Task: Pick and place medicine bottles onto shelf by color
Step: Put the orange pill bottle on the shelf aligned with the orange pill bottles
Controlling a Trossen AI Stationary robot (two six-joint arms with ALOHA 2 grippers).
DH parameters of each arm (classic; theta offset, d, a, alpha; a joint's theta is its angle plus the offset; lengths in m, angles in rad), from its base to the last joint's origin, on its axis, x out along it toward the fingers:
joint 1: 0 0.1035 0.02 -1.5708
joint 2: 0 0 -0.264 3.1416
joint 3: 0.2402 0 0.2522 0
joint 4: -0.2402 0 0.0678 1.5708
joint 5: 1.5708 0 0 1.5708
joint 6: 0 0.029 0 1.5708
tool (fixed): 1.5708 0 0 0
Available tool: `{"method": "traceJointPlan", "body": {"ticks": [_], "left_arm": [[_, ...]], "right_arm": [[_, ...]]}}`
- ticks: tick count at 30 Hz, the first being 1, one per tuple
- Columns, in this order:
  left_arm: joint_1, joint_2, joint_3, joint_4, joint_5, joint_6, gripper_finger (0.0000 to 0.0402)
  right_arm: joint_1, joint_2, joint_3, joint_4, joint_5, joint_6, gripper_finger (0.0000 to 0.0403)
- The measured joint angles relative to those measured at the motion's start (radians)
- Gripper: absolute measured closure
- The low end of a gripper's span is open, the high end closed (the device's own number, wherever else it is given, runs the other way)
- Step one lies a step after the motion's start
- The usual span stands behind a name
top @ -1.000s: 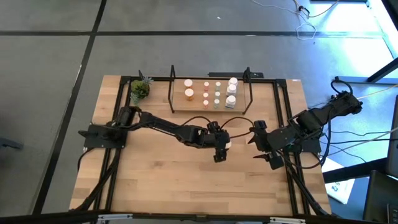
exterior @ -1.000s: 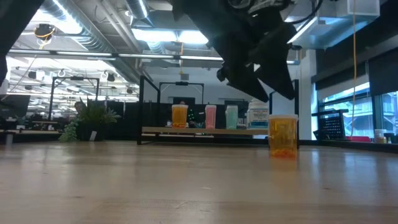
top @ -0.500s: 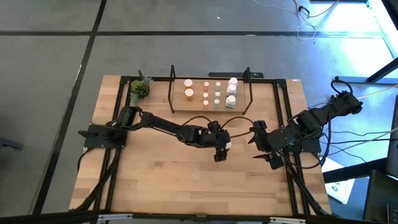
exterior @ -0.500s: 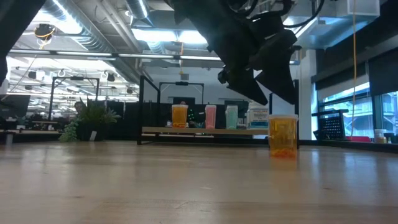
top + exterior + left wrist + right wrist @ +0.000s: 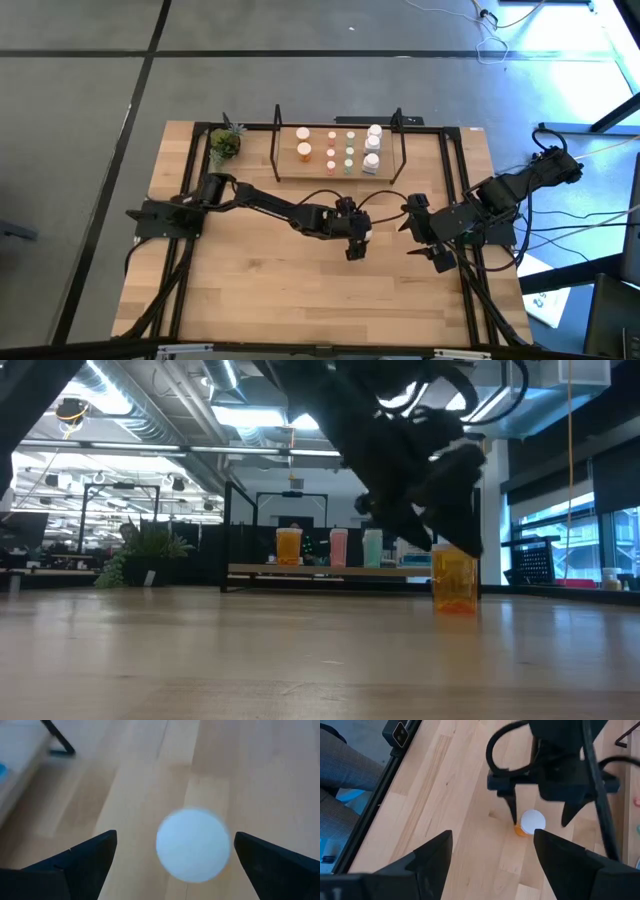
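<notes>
We see the wooden table (image 5: 250, 280) carrying the shelf (image 5: 340, 177) at its far edge, a small potted plant (image 5: 224, 144) just beside that shelf, and one orange bottle (image 5: 455, 581) standing nearer than the shelf.

Robot arms: two, each with one gripper, the left gripper (image 5: 357, 237) and the right gripper (image 5: 428, 243).
Shelf (image 5: 285, 172): one was present.
Bottles on shelf: eleven were counted from above: two large orange, three small pink, three small pale green, three white.
Bottles on table: one, an orange bottle (image 5: 367, 231) with a white cap.
Potted plant (image 5: 225, 143): one.
</notes>
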Motion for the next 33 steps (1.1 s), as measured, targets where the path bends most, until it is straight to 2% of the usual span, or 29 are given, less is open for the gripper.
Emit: {"method": "traceJointPlan", "body": {"ticks": [22, 33], "left_arm": [[-0.001, 0.028, -0.002, 0.022, -0.002, -0.061, 0.0003], [-0.007, 0.028, -0.002, 0.041, -0.028, -0.084, 0.0021]], "right_arm": [[0.000, 0.000, 0.000, 0.006, 0.000, -0.001, 0.0122], [0.000, 0.000, 0.000, 0.006, 0.000, -0.001, 0.0122]]}}
